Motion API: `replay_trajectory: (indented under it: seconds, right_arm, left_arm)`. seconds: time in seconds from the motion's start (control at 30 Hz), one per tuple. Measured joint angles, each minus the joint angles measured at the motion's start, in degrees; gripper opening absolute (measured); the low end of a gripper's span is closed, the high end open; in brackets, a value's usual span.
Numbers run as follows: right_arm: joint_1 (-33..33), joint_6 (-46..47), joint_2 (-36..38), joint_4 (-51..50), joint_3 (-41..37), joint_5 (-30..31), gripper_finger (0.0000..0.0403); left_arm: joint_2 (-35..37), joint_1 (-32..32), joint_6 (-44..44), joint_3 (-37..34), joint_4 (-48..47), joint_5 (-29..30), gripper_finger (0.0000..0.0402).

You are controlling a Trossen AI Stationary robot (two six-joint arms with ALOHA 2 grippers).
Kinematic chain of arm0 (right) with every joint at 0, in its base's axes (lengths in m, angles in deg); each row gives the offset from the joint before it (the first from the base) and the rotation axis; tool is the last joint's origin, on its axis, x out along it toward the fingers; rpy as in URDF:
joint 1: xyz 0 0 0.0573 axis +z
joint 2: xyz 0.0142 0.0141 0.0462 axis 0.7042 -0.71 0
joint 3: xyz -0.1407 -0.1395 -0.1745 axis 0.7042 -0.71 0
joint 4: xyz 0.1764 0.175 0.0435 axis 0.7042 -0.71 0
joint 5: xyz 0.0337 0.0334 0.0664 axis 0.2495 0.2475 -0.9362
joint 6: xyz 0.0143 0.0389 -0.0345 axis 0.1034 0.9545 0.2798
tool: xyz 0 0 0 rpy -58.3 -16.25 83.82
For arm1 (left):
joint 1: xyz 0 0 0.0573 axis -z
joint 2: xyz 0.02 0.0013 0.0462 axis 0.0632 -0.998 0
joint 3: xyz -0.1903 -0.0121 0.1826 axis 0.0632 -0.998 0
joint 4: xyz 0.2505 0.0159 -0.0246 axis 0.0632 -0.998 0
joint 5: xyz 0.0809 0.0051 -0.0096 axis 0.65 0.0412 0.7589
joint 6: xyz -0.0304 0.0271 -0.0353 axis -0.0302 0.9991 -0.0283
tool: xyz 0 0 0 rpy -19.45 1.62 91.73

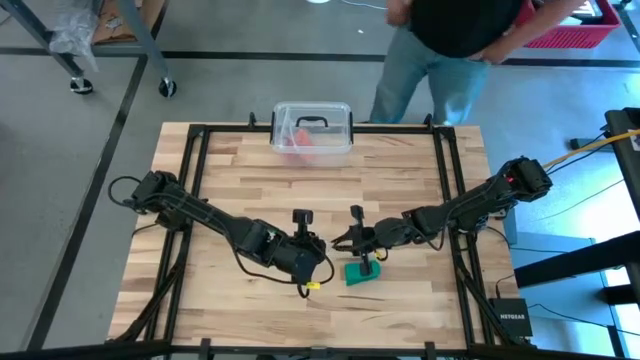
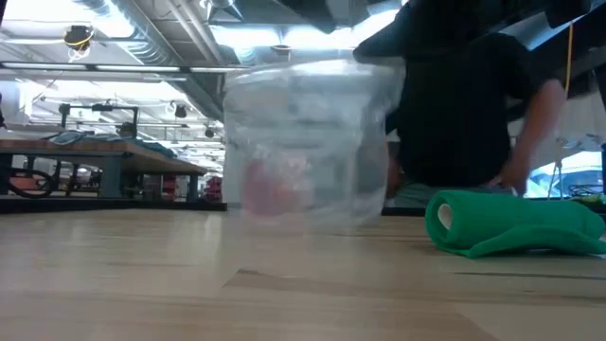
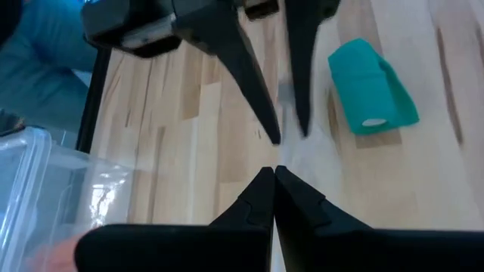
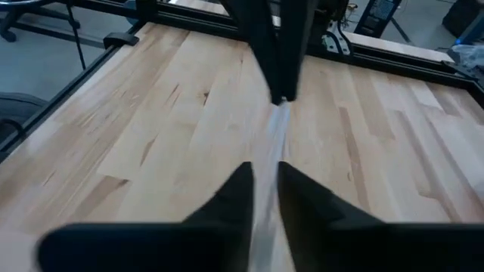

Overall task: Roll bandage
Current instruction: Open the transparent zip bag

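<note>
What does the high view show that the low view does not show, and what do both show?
Only the high view shows both arms: the left gripper, shut, and the right gripper, close together near the table's middle, and it shows a black handle on the box. Only the low view shows the roll's open end and the room with workbenches behind. Both show the green bandage, the clear box and a person behind the table.

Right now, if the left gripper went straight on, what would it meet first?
The left gripper would probably meet the right gripper, which points back at it close ahead; the bandage lies aside.
</note>
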Motion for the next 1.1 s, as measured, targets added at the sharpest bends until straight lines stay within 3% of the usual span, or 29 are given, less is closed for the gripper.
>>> replay_trajectory:
  seconds: [0.13, 0.4, 0.6, 0.7, 0.93, 1.0, 1.1]
  right_arm:
    - [0.0, -0.5, 0.0, -0.2, 0.0, 1.2, 0.0008]
    - [0.0, -0.7, 0.0, -1.1, 0.0, 0.2, 0.0005]
    - [0.0, 2.9, 0.0, -1.2, 0.0, 0.3, 0.0024]
    - [0.0, 4.5, 1.3, -6.3, 0.0, 1.2, 0.0047]
    - [-0.8, 9.3, 5.3, -20.8, 0.0, 13.6, 0.0153]
    - [-2.8, 11.3, 5.3, -21.2, -0.3, 12.0, 0.0181]
    - [-7.2, 14.8, 4.5, -18.3, -2.8, 4.7, 0.0214]
  left_arm:
    - [0.0, 0.1, -0.9, 0.0, 0.1, 0.0, 0.0]
    - [0.0, -0.1, -3.4, 0.0, 0.0, 0.0, 0.0]
    - [0.0, -0.8, -7.0, -0.2, -0.3, 0.0, 0.0004]
    - [0.0, -1.4, -10.4, -0.2, -2.1, 0.0, 0.0027]
    - [-0.8, -4.9, -17.4, -2.8, -5.7, 0.0, 0.0125]
    - [-0.8, -6.2, -18.4, -4.8, -5.5, 0.0, 0.0147]
    - [-0.8, -8.2, -20.3, -8.8, -5.2, 0.0, 0.0168]
